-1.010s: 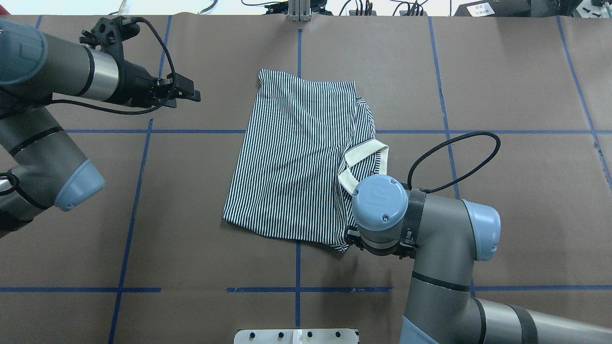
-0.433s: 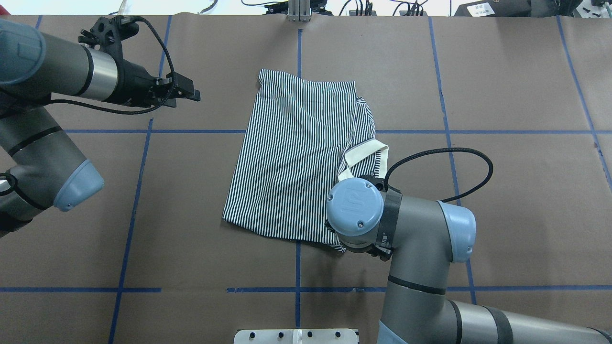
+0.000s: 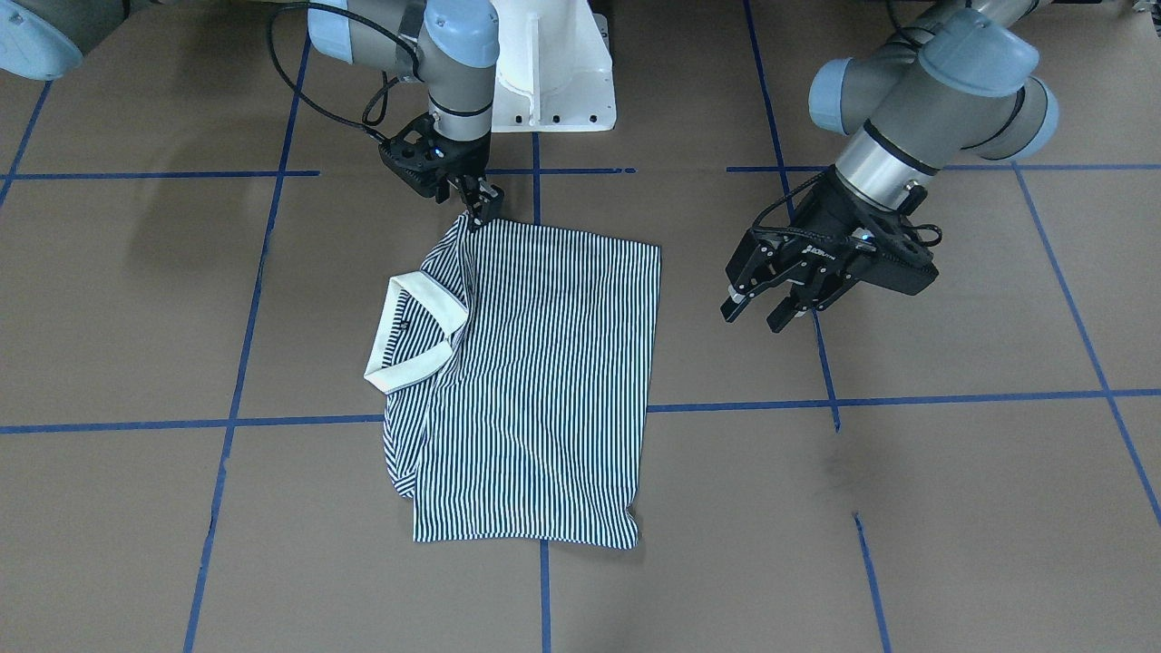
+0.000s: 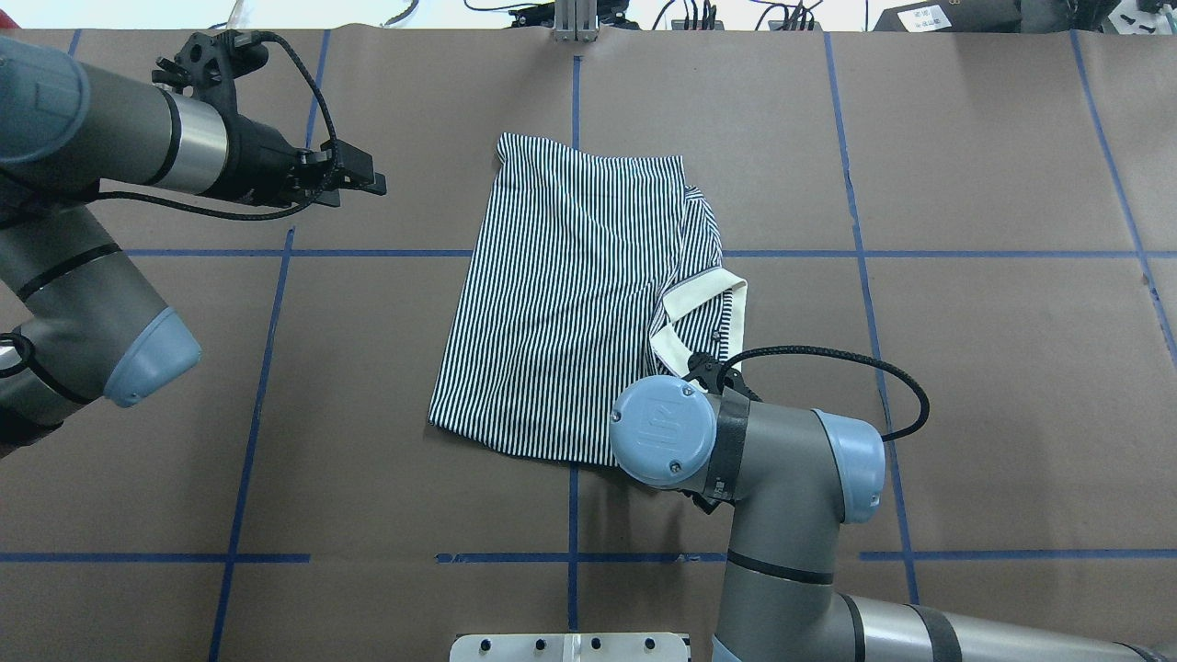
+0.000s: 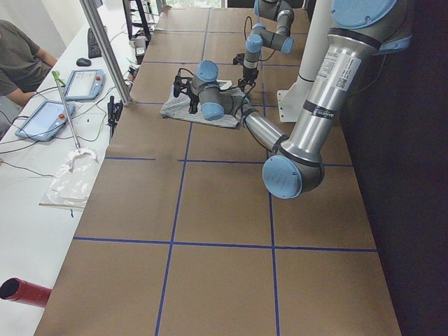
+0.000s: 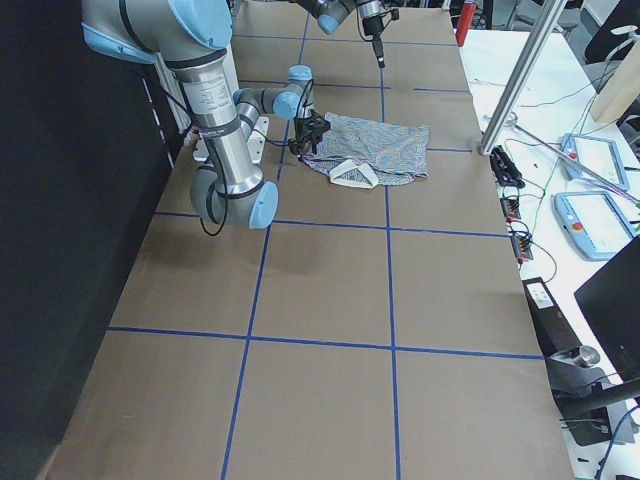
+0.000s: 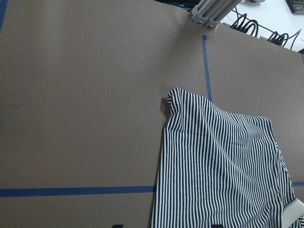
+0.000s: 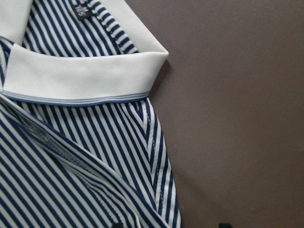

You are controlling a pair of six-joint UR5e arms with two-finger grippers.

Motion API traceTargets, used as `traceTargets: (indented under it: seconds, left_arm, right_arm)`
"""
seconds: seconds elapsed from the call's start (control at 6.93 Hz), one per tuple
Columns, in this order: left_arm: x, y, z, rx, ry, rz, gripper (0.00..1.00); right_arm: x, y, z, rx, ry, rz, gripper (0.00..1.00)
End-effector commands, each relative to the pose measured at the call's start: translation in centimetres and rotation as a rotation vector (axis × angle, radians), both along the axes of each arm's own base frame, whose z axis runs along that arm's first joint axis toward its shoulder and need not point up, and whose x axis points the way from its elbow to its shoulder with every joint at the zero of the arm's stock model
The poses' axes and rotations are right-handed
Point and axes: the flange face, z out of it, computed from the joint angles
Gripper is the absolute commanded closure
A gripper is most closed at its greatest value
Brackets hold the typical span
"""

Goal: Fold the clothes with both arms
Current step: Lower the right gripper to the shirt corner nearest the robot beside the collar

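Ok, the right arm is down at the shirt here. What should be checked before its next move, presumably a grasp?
1. Right gripper open: ok, its tips sit apart in its wrist view.
2. Polo shirt edge between the tips: ok, the striped edge below the collar runs between them.
3. Tips low enough to touch the cloth: cannot tell.
4. Left gripper clear of the shirt: ok, it is open and hovers over bare table beside it.
5. Shirt lying flat: not ok, the collar side is bunched in layers.
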Motion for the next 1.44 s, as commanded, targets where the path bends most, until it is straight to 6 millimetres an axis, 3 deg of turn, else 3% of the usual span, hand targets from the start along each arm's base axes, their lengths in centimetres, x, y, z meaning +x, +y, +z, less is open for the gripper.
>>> traceTargets:
  seconds: [0.0,0.14,0.29,0.58,0.72,1.3]
  left_arm:
    - [-0.1,0.0,-0.2,0.002,0.003,-0.002,0.31]
    - [-0.1,0.0,-0.3,0.004,0.004,-0.002,0.31]
    - [-0.1,0.0,-0.5,0.006,0.006,-0.002,0.31]
    - [-0.3,0.1,-0.4,0.006,0.006,-0.003,0.31]
    - [-0.3,0.1,-0.4,0.006,0.006,-0.003,0.31]
    - [-0.6,0.3,-0.5,0.007,0.009,-0.005,0.31]
  right_arm:
    - [-0.8,0.4,-0.2,-0.025,-0.016,0.057,0.27]
    - [-0.9,0.3,0.3,-0.025,-0.006,0.066,0.27]
    - [-1.0,0.2,0.5,-0.025,-0.001,0.070,0.39]
    - [-1.3,0.0,0.7,-0.022,0.006,0.086,0.50]
    - [-1.3,0.0,0.4,-0.024,-0.003,0.093,0.99]
    - [-0.9,-1.0,0.0,-0.020,-0.028,0.109,1.00]
